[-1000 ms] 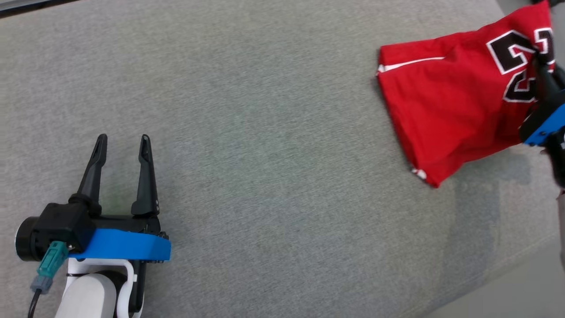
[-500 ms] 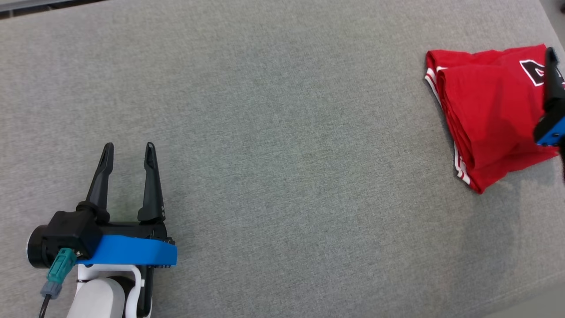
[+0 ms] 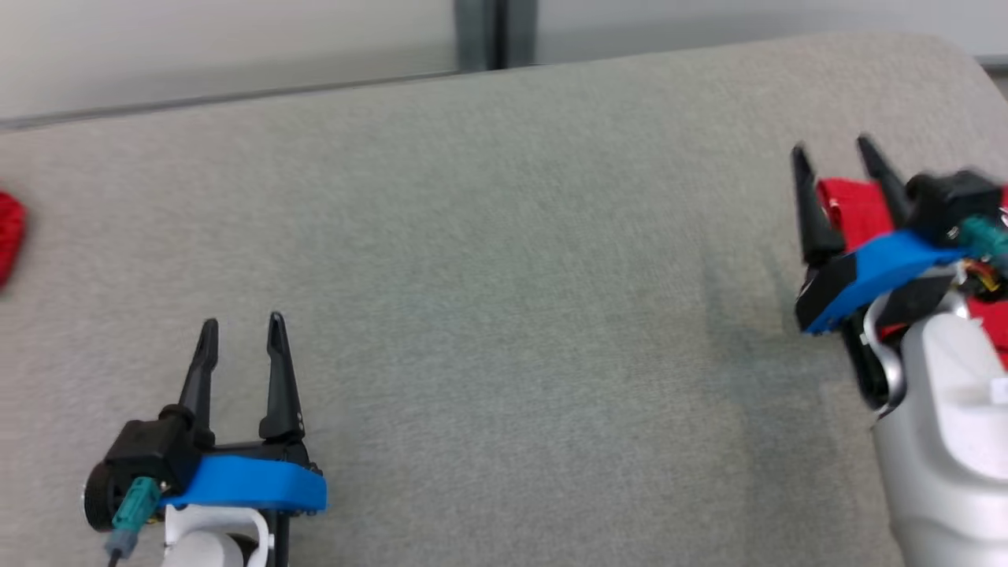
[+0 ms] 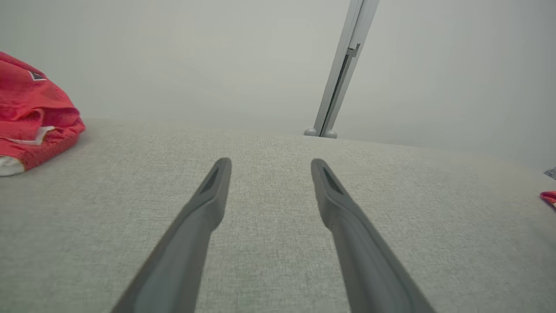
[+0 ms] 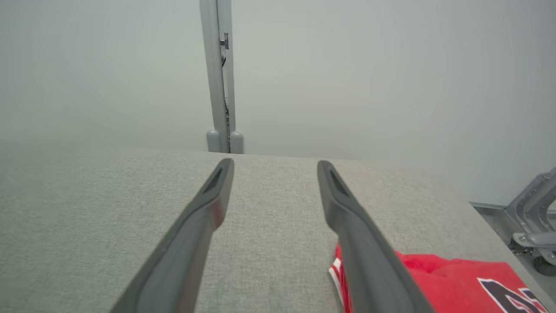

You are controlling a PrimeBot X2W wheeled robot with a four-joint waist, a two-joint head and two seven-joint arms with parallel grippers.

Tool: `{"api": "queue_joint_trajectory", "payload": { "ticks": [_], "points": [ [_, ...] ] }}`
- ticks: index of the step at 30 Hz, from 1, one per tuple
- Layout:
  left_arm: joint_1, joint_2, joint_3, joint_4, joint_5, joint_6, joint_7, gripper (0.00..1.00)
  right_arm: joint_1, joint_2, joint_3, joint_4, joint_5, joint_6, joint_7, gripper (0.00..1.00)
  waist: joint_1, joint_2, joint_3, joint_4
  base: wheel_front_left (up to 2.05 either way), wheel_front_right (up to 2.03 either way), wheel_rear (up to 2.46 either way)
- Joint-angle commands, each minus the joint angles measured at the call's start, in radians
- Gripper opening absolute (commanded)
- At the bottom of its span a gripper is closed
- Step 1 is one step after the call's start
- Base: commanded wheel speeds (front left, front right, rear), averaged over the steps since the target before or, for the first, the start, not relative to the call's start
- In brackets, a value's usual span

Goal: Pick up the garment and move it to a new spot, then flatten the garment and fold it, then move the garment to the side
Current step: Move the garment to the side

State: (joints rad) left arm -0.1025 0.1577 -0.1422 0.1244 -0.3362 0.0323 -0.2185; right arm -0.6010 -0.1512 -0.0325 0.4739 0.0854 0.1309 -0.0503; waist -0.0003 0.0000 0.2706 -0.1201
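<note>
The garment is red with a black number and lies folded at the far right of the grey fabric-covered table. It is mostly hidden behind my right arm. My right gripper hovers over its near-left part, open, with nothing between the fingers. In the right wrist view the garment lies low on the right, under and beside the right finger of the open gripper. My left gripper rests open at the lower left over bare table, also seen open in the left wrist view.
Another red cloth lies bunched at the table's far left edge, also in the left wrist view. A pale wall with a grey post stands behind the table. A grey metal frame stands off the table's right end.
My right gripper has opened and let go of the garment, which now lies on the table. The head camera has tilted up, so the whole picture has shifted. The left gripper stays open.
</note>
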Motion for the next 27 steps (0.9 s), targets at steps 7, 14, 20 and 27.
{"api": "queue_joint_trajectory", "payload": {
  "ticks": [7, 14, 20, 27],
  "points": [
    [0.040, -0.025, -0.011, 0.081, -0.004, 0.000, -0.028, 1.00, 0.162, 0.075, 0.008, -0.044, -0.031, 0.000, -0.067, 1.00, 0.0003, 0.0000, -0.067, 0.067, 0.00, 0.00, 0.00],
    [0.071, -0.048, -0.029, 0.156, 0.007, 0.010, -0.040, 1.00, 0.336, 0.101, 0.011, -0.098, -0.031, 0.000, -0.131, 1.00, 0.0003, 0.0000, -0.124, 0.110, 0.00, 0.00, 0.00],
    [0.093, -0.059, -0.033, 0.183, -0.001, 0.004, -0.045, 1.00, 0.442, 0.100, 0.041, -0.139, 0.059, 0.000, -0.156, 1.00, 0.0003, 0.0000, -0.153, 0.128, 0.00, 0.00, 0.00],
    [0.082, -0.063, -0.031, 0.192, 0.007, 0.007, -0.047, 1.00, 0.464, 0.100, 0.050, -0.151, 0.052, 0.000, -0.161, 1.00, 0.0003, 0.0000, -0.157, 0.127, 0.00, 0.00, 0.00]
  ]
}}
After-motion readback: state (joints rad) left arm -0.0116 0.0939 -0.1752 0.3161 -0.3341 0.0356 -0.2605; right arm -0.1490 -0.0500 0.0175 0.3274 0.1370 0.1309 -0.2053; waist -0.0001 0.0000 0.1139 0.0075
